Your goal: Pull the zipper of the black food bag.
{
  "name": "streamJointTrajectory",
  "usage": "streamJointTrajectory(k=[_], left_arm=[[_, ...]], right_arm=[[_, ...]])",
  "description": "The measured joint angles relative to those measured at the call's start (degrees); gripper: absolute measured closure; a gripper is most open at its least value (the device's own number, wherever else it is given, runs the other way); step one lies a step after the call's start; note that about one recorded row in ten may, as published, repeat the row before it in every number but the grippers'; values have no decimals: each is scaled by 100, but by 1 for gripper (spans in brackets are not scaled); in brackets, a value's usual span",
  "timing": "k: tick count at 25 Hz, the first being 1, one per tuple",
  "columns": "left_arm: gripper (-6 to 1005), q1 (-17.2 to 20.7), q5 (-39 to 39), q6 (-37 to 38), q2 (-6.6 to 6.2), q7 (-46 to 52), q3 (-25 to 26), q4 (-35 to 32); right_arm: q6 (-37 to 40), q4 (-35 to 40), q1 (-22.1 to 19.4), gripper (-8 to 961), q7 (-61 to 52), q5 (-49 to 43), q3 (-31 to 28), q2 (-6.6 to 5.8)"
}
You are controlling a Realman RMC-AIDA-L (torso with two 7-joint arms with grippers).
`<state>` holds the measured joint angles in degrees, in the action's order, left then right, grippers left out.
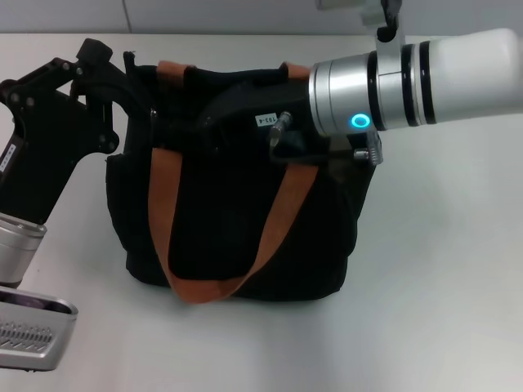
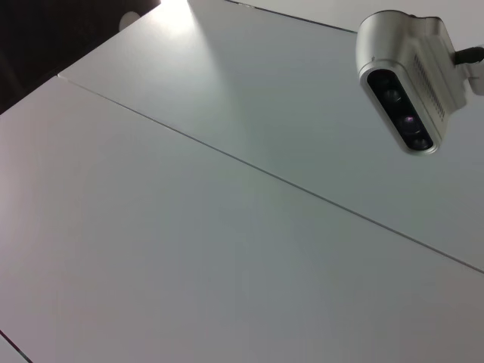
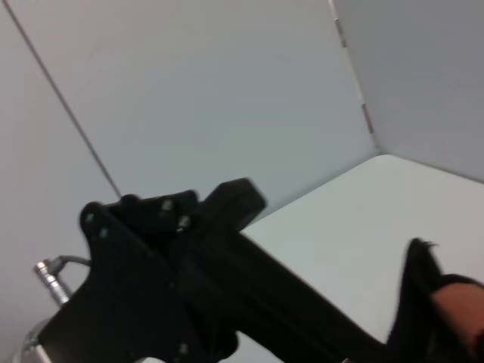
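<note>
The black food bag (image 1: 221, 220) stands upright in the middle of the white table in the head view, with one rust-orange handle (image 1: 163, 204) hanging down its front. My left gripper (image 1: 131, 69) is at the bag's top left corner, against the rim. Reaching in from the right, my right gripper (image 1: 219, 114) lies over the top of the bag near the middle of its rim. The zipper is hidden among the black fabric and both grippers. The right wrist view shows the left gripper's black body (image 3: 189, 265) and a corner of the bag (image 3: 420, 302).
White tabletop (image 1: 441, 269) surrounds the bag on all sides. The left arm's silver wrist (image 1: 24, 327) sits low at the near left. In the left wrist view there are only pale panels and a grey camera head (image 2: 404, 79).
</note>
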<state>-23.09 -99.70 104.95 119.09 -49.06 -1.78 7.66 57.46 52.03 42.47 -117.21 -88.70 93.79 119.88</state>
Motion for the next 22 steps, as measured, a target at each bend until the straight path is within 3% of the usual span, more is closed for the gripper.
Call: streamJointTrajectory(k=[13, 22], left_arm=[[988, -3, 0, 2, -1, 2, 2, -3], [987, -3, 4, 25, 0, 2, 2, 21]], right_arm=[[37, 67, -14, 548, 64, 127, 157, 1], [-467, 0, 69, 585, 66, 354, 509, 1]])
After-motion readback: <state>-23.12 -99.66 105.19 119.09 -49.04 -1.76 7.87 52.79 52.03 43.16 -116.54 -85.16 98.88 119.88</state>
